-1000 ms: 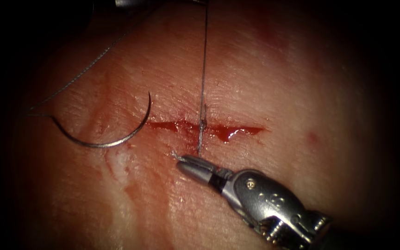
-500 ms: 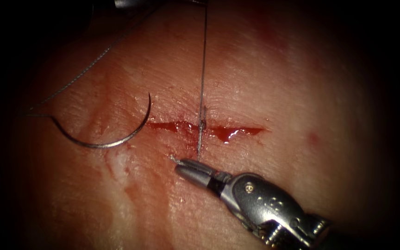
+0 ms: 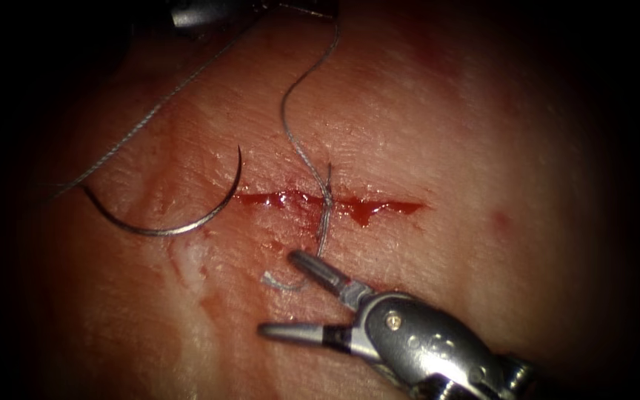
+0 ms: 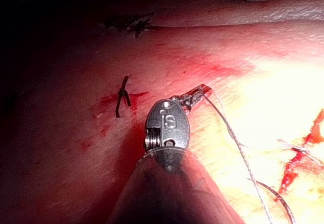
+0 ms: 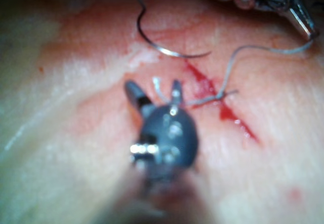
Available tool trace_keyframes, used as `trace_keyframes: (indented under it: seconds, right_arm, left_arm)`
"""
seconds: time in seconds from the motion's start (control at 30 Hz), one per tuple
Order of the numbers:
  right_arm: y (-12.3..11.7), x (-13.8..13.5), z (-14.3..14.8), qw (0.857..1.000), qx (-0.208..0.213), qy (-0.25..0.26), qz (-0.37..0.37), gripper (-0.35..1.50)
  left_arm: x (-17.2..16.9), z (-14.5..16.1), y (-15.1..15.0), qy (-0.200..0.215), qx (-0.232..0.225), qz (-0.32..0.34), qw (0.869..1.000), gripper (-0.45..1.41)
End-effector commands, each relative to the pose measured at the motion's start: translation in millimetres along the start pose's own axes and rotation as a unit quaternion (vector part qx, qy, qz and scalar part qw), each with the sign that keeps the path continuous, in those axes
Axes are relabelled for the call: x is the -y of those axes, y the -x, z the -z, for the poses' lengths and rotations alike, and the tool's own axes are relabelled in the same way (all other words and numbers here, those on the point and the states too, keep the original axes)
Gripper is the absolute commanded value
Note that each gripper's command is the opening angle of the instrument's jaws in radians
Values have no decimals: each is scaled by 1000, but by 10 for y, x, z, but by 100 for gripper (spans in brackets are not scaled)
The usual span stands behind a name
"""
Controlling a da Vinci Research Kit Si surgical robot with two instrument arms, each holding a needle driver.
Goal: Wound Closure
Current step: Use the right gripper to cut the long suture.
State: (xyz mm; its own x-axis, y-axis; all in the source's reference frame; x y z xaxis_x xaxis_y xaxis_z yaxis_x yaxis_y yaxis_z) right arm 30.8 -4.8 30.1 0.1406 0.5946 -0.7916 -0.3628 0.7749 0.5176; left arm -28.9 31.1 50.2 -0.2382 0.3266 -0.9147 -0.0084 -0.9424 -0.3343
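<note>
On the tissue (image 3: 424, 148) a short cut (image 3: 379, 206) holds red fluid, and a knot (image 3: 326, 198) sits across its middle. The curved needle (image 3: 179, 226) lies free on the tissue, left of the cut, with no tool holding it. My right tool (image 3: 279, 292) stands open just below the knot, holding nothing. The short thread tail (image 3: 277, 282) lies loose between its jaws. My left tool (image 4: 199, 92) is shut on the long thread (image 3: 294, 141), which curves slack up from the knot. The right wrist view shows the right tool (image 5: 154, 91) open, the tail (image 5: 158, 86) and the needle (image 5: 162, 50).
A second strand (image 3: 142, 118) runs from the needle's tail up toward the top edge. An older stitch (image 4: 122, 96) shows in the left wrist view. Red fluid stains the tissue below the needle (image 3: 209, 296).
My right jaws opened and let go of the short tail, which dropped onto the tissue. The long thread, taut and straight before, now hangs slack in a curve.
</note>
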Motion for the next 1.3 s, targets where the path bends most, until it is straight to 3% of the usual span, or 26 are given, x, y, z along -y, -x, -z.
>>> trace_keyframes:
  seconds: [0.03, 0.3, 0.53, 0.87, 1.07, 1.3]
  right_arm:
    - [-5, 3, 0, 1000, 1, -5, -1, 133]
    - [-40, -3, 35, 1000, 7, -20, -18, 128]
    - [-64, -43, 29, 999, 15, 8, -37, 125]
    - [-55, -94, -13, 998, 46, 31, -40, 131]
    - [-47, -109, -25, 997, 57, 39, -39, 131]
    - [-23, -121, -43, 996, 61, 38, -48, 133]
  left_arm:
    - [5, -4, -5, 2, -2, -5, 1000, -45]
    - [-18, 2, -52, 10, -7, -18, 1000, -45]
    - [-32, 8, -88, 11, -12, -28, 999, -45]
    - [-50, 12, -113, 13, -14, -33, 999, -45]
    - [-55, 14, -124, 14, -14, -36, 999, -45]
    - [-63, 13, -132, 17, -16, -37, 999, -45]
